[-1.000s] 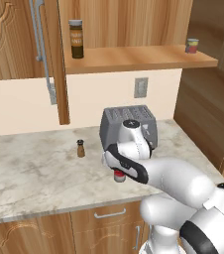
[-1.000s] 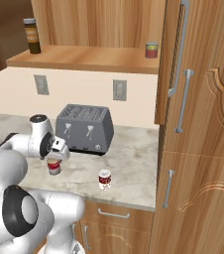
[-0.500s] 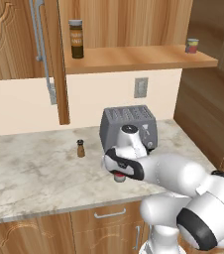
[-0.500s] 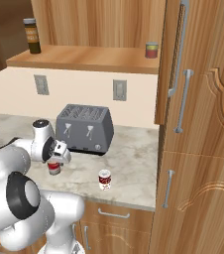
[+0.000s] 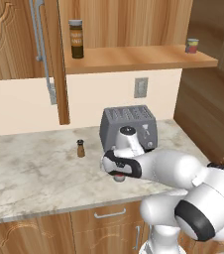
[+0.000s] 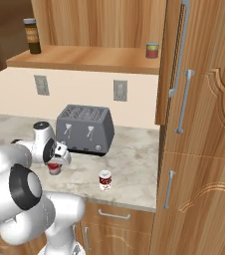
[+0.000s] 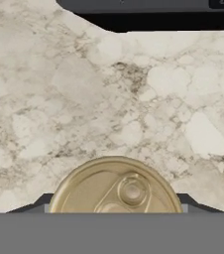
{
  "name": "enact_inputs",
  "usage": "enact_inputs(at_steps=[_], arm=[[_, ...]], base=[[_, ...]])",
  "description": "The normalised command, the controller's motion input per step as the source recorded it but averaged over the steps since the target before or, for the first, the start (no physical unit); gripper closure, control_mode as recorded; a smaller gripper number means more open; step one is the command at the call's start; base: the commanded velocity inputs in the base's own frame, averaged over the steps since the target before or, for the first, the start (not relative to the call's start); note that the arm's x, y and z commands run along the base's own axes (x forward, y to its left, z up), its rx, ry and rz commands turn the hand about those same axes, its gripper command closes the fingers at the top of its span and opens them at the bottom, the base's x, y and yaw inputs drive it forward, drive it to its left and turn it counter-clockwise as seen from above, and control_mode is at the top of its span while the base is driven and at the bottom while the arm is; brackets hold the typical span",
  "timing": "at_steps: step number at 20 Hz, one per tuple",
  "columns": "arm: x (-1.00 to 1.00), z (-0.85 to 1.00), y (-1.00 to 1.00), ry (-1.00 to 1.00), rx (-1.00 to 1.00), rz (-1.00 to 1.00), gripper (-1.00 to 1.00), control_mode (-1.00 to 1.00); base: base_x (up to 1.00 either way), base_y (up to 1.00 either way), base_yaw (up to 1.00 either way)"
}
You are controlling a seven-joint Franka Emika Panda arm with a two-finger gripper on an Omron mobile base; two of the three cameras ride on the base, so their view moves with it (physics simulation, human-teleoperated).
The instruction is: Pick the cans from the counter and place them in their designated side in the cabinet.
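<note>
The hand (image 6: 55,162) hangs low over the bench (image 5: 29,178), directly above a short red-labelled can (image 6: 54,168) that stands upright in front of the toaster (image 5: 129,127). In the hand view the can's pull-tab top (image 7: 116,191) sits dead centre just beyond the fingertips, its long axis running straight along the hand's approach, so the fingers flank it on either side. The fingers look drawn in close about the can's sides, but whether they already press on it I cannot tell. The second can (image 6: 105,180), red and white, stands apart to the hand's right near the bench edge. The cabinet shelf (image 5: 134,58) lies well above and behind the hand, so I judge the next move to be a straight lift.
</note>
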Motion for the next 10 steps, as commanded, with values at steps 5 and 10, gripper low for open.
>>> enact_inputs(at_steps=[5, 10], arm=[[-0.11, 0.37, -0.16, -0.12, -0.01, 0.00, 1.00, -1.00], [-0.17, 0.59, -0.31, -0.13, -0.01, 0.00, 1.00, -1.00]], base=[[0.00, 0.00, 0.00], [0.00, 0.00, 0.00]])
